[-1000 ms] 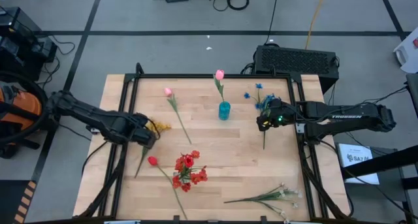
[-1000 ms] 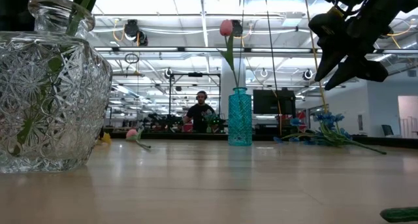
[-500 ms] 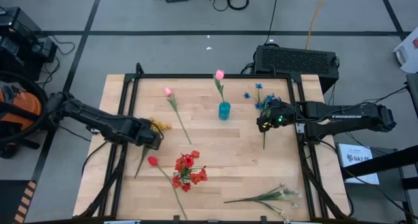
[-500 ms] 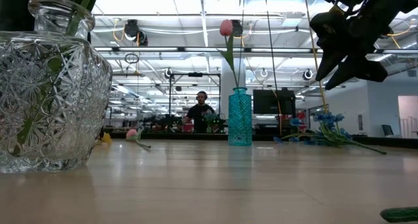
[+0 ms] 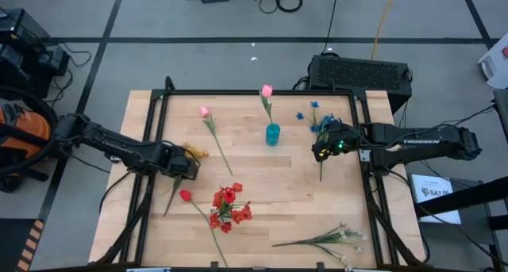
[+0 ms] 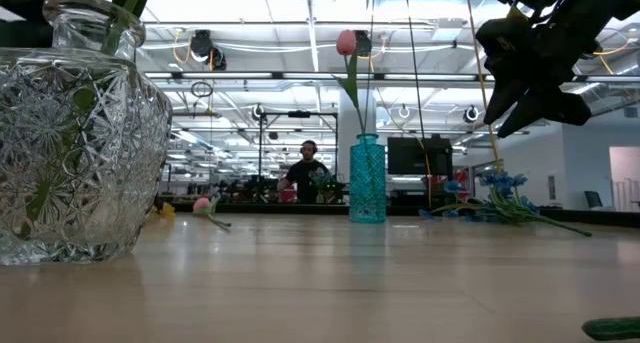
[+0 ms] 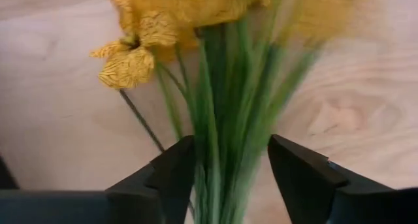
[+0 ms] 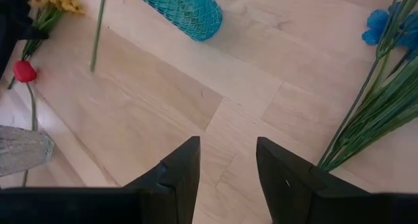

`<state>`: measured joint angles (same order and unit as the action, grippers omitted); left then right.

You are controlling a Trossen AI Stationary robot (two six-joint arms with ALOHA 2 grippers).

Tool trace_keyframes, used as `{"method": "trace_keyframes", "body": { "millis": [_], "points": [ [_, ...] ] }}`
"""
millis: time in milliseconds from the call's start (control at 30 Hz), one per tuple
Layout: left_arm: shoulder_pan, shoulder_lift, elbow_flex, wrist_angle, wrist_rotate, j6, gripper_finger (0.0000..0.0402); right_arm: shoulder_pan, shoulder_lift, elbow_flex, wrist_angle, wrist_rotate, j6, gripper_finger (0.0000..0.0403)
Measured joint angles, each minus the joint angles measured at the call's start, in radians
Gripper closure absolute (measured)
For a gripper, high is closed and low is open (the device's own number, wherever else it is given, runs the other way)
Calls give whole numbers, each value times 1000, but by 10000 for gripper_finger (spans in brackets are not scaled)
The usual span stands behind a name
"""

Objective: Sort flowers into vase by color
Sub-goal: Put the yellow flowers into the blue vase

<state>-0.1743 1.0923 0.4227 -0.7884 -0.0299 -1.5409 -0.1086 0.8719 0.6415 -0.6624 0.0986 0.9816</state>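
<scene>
A yellow bunch lies on the table at the left, and its green stems run between the fingers of my open left gripper. My right gripper is open and empty, held above the table beside the blue spray. A teal vase holds one pink tulip. A second pink tulip, a red tulip and white blooms lie flat. The red cluster is at the near middle. A cut-glass vase has green stems in its mouth. My left gripper has one finger on each side of the yellow bunch's stems, just below the blooms, across the stems. I cannot tell whether the fingers touch them. The bunch lies on the table.
A black frame runs around the tabletop. Bare wood lies between the teal vase and the red cluster, and along the near right up to the white blooms. A person stands far off in the room behind the table.
My left gripper has gone a little toward the table's right edge, closer onto the yellow bunch's stems.
</scene>
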Motion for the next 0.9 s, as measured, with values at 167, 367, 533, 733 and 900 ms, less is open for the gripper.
{"method": "trace_keyframes", "body": {
  "millis": [167, 367, 533, 733, 900],
  "points": [
    [21, -1, -9, -12, -7, -47, 326, 0, 0, 0, 0, -23, -18, 261],
    [55, -1, 55, -47, 27, -50, 384, 0, 0, 0, -1, -26, -34, 261],
    [74, -2, 238, -299, 10, -3, 392, 0, 0, 0, -2, -49, -65, 261],
    [106, -3, 503, -637, -138, 37, 392, 0, 0, 0, -1, -53, -82, 261],
    [133, -12, 665, -621, -377, 162, 392, 0, 0, 0, -1, -53, -80, 261]
  ]
}}
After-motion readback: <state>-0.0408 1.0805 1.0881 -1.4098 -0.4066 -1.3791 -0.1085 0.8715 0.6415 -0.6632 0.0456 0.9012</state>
